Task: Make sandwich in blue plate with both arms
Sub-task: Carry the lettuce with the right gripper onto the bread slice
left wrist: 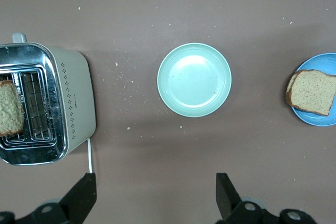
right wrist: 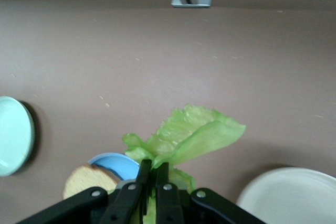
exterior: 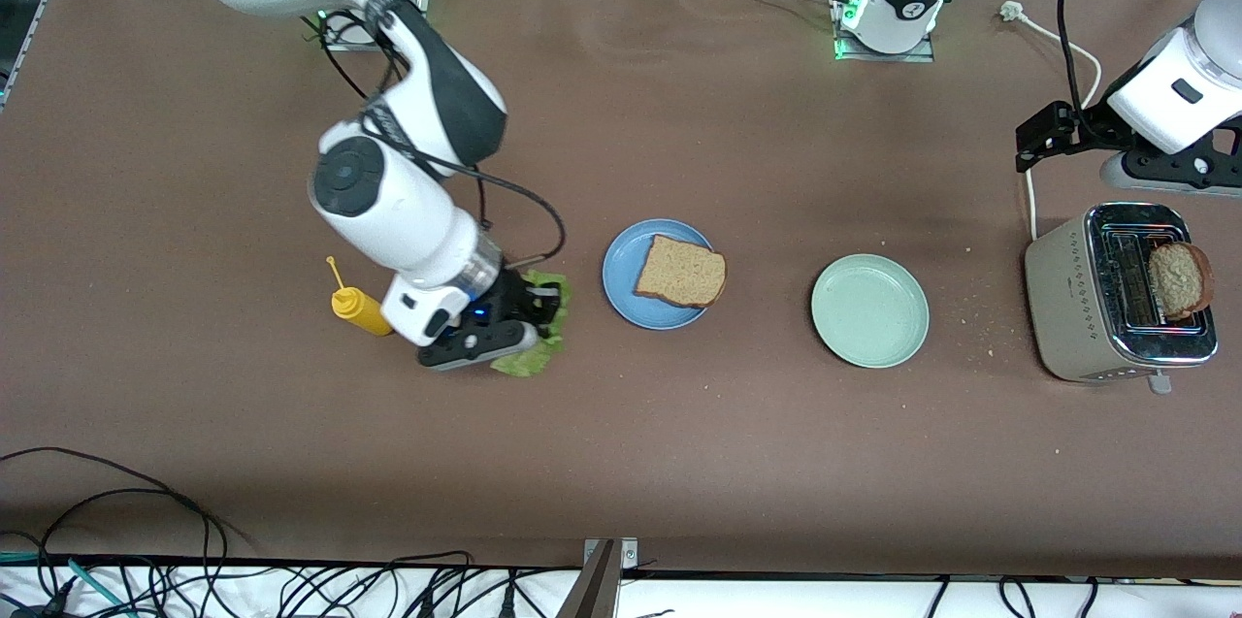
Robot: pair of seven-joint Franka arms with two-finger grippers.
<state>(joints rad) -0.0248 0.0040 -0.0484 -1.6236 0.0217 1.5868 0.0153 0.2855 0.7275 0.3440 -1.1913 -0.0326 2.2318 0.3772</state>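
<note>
While the right gripper (exterior: 545, 300) hangs over the table toward the right arm's end, its fingers (right wrist: 148, 174) are pinched together on a ruffled green lettuce leaf (right wrist: 193, 136), which flops out past the fingertips in the right wrist view. From the front view you only see bits of the leaf poking out around the gripper, w/ a small yellow squeeze bottle (exterior: 359, 308) lying on the table just beside that arm's wrist.

The blue plate (exterior: 629, 264) sits near the middle of the table, beside the right gripper on the side toward the left arm's end. One slice of brown bread (exterior: 682, 271) lies on it, shifted toward the left arm's end so a corner hangs over the rim. An empty mint-green plate (exterior: 870, 310) is further along toward the left arm's end, apart from the blue one.

Right at the left arm's end is a beige and chrome toaster (exterior: 1067, 308) w/ a second slice (exterior: 1179, 279) standing up out of one slot. The left gripper (left wrist: 155, 195) waits up in the air by the toaster, fingers spread wide apart, nothing between them. Right wrist view also catches the edge of a white plate (right wrist: 294, 195), mostly cut off. Crumbs are scattered on the table btw the toaster and the green plate.
</note>
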